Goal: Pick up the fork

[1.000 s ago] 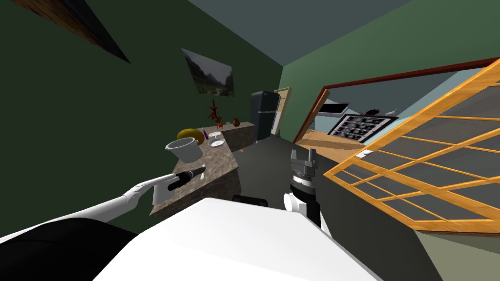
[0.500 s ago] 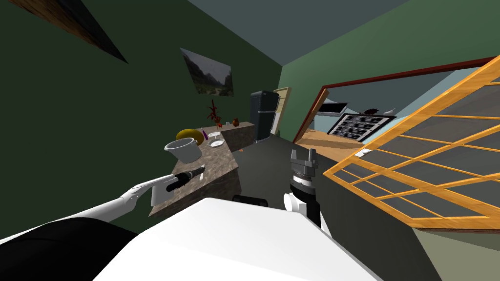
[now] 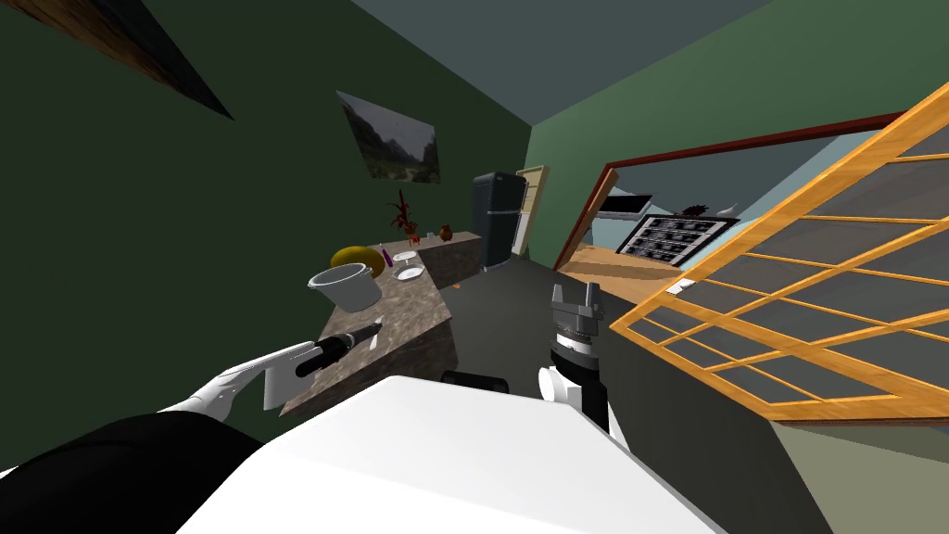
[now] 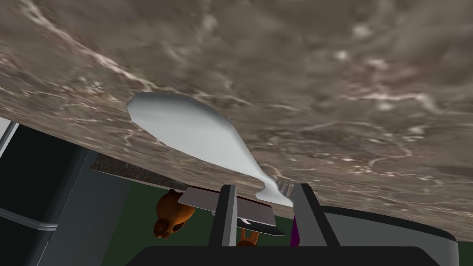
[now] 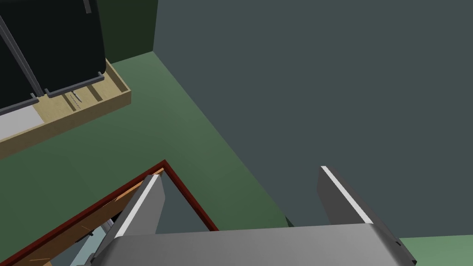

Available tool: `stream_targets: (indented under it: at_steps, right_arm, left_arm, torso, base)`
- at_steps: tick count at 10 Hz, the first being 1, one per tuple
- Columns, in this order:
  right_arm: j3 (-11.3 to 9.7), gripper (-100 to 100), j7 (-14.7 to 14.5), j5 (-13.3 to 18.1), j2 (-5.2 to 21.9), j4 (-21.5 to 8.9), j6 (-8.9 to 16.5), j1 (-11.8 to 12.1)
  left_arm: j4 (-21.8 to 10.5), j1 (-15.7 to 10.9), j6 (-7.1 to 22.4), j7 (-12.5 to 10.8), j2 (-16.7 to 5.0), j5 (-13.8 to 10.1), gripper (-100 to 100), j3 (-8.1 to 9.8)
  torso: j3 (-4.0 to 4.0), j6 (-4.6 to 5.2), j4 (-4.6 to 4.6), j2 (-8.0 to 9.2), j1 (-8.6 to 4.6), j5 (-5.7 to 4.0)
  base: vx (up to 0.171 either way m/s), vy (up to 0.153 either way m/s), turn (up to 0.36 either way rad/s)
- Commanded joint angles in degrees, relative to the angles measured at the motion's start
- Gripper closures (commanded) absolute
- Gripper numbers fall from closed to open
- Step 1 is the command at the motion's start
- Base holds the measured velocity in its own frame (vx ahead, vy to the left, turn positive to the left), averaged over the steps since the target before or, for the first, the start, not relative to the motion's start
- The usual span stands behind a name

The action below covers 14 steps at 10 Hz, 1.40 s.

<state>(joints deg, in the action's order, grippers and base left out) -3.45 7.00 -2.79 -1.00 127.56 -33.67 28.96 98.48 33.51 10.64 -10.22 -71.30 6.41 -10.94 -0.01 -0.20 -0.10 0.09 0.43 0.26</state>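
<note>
You're over a counter (image 3: pixel 412 311) whose top reads as polished stone, mottled brown-grey with pale veins. The fork (image 4: pixel 194 131) is drawn plain, smooth pale grey with a soft sheen; you can't tell its material. The left gripper (image 4: pixel 263 188) has matt grey fingers (image 4: pixel 227 210) on a dull black body. The pot (image 3: pixel 347 286) looks smooth, matt light grey. The lattice door (image 3: pixel 862 408) shows warm, grained wood.

light: dim, flat | brightest: my white body at 6 o'clock | darkest: 9 o'clock | head view: rolled, corners splayed | edges crisp
</note>
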Motion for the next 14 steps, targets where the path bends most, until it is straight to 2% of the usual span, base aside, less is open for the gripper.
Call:
stream_targets:
  at_steps: [1, 2, 3, 4, 5, 6, 7, 8, 9, 10, 11, 12, 13, 14]
  right_arm:
    - [0.0, 0, 0.0, 0.0, 0.0, 0.0, 0.0, 0.0]
    - [0.0, 0, 0.0, 0.0, 0.0, 0.0, 0.0, 0.0]
    - [0.0, 0, 0.0, 0.0, 0.0, 0.0, 0.0, 0.0]
    - [0.0, 0, 0.0, 0.0, 0.0, 0.0, 0.0, 0.0]
    - [0.0, 0, 0.0, 0.0, 0.0, 0.0, 0.0, 0.0]
    - [0.0, 0, 0.0, 0.0, 0.0, 0.0, 0.0, 0.0]
    - [0.0, 0, 0.0, 0.0, 0.0, 0.0, 0.0, 0.0]
    - [0.0, 0, 0.0, 0.0, 0.0, 0.0, 0.0, 0.0]
    - [0.0, 0, 0.0, 0.0, 0.0, 0.0, 0.0, 0.0]
    - [0.0, 0, 0.0, 0.0, 0.0, 0.0, 0.0, 0.0]
    - [0.0, 0, 0.0, 0.0, 0.0, 0.0, 0.0, 0.0]
    - [0.0, 0, 0.0, 0.0, 0.0, 0.0, 0.0, 0.0]
    - [0.0, 0, 0.0, 0.0, 0.0, 0.0, 0.0, 0.0]
    - [0.0, 0, 0.0, 0.0, 0.0, 0.0, 0.0, 0.0]
  left_arm:
    - [-0.8, 2.9, -2.4, 0.6, 1.7, 0.3, 100, 2.86]
    - [-0.8, 4.3, -2.4, 0.6, 1.7, 0.3, 100, 3.69]
    - [-1.3, 6.0, -4.3, 1.1, 2.9, 0.4, 100, 5.74]
    - [-1.3, 7.8, -4.3, 1.1, 2.9, 0.4, 100, 6.71]
    - [-1.8, 9.7, -6.2, 1.6, 4.2, 0.5, 100, 8.88]
    - [-1.8, 11.3, -6.2, 1.6, 4.2, 0.5, 100, 9.72]
    - [-2.3, 13.4, -8.1, 2.0, 5.4, 0.6, 100, 12.11]
    - [-2.3, 14.8, -8.1, 2.0, 5.4, 0.6, 100, 12.74]
    - [-2.9, 16.6, -10.0, 2.5, 6.7, 0.8, 100, 14.97]
    - [-2.9, 18.2, -10.0, 2.5, 6.7, 0.8, 100, 15.75]
    - [-3.4, 20.2, -11.9, 3.0, 7.9, 0.9, 100, 18.04]
    - [-3.4, 21.5, -11.9, 3.0, 7.9, 0.9, 100, 18.77]
    - [-3.4, 21.6, -11.9, 3.0, 7.9, 0.9, 100, 18.77]
    - [-3.9, 23.7, -13.8, 3.4, 9.1, 1.0, 100, 21.13]
  torso:
    - [0.0, 0.0, 0.0, 0.0, 0.0, 0.0]
    - [0.01, -0.03, -0.01, 0.03, 0.08, 0.03]
    - [0.0, -0.08, -0.02, 0.02, 0.07, 0.03]
    - [-0.1, 0.08, -0.07, -0.14, 0.01, 0.11]
    - [-0.16, 0.03, -0.1, -0.22, 0.02, 0.11]
    - [-0.18, 0.09, -0.09, -0.28, 0.0, 0.1]
    - [-0.18, 0.02, -0.11, -0.27, 0.03, 0.09]
    - [-0.19, 0.06, -0.09, -0.29, 0.01, 0.08]
    - [-0.17, 0.06, -0.1, -0.25, 0.05, 0.09]
    - [-0.2, 0.15, -0.09, -0.33, -0.02, 0.09]
    - [-0.2, 0.04, -0.1, -0.3, -0.01, 0.05]
    - [-0.18, 0.08, -0.09, -0.28, 0.0, 0.07]
    - [-0.16, 0.05, -0.09, -0.24, 0.03, 0.05]
    - [-0.12, 0.01, -0.08, -0.16, 0.06, 0.06]
  base:
    - [-0.015, 0.018, -0.059]
    - [-0.003, 0.003, -0.01]
    - [0.032, -0.035, -0.193]
    - [0.033, -0.033, -0.102]
    - [0.039, -0.039, -0.116]
    - [0.035, -0.034, -0.089]
    - [0.042, -0.039, -0.099]
    - [0.022, -0.019, -0.081]
    - [0.049, -0.037, -0.228]
    - [0.044, -0.036, -0.083]
    - [0.036, -0.028, -0.103]
    - [0.025, -0.018, -0.07]
    - [0.007, -0.006, 0.009]
    - [0.027, -0.022, -0.129]
